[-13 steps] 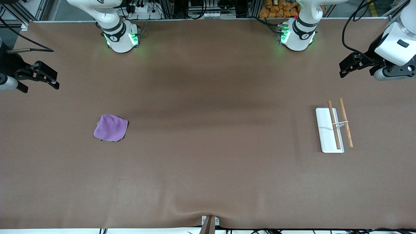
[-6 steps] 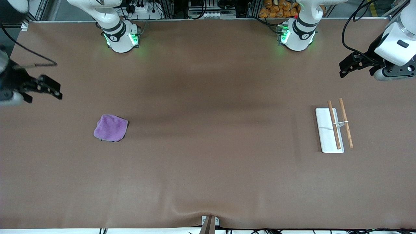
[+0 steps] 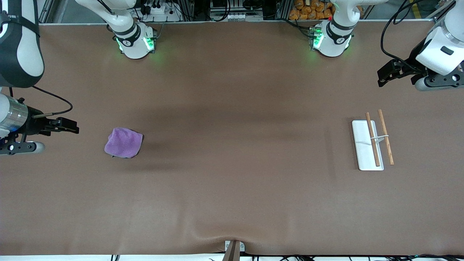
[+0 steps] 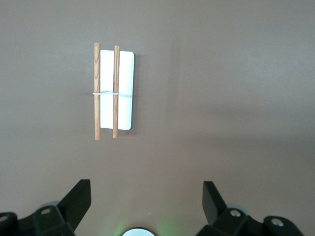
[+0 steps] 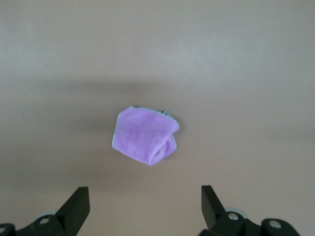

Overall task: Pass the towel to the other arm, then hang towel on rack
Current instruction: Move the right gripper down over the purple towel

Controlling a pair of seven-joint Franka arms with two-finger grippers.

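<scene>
Since the earlier frames the right arm's black two-finger gripper (image 3: 74, 127) has swung down along the right arm's end of the brown desk (image 3: 232, 188) and now hangs over bare desk beside the crumpled purple cloth towel (image 3: 123, 143), its fingers spread wide apart and holding nothing. That towel (image 5: 146, 135) lies in a loose heap on the desk, untouched, well apart from the rack. The small white rectangular rack base with two thin parallel wooden rods (image 3: 373, 140) stands toward the left arm's end of the desk, the rods joined by a slim white bracket. Waiting over the desk near that rack (image 4: 113, 91), the left arm's black two-finger gripper (image 3: 383, 77) hangs with its fingers wide apart and empty.
</scene>
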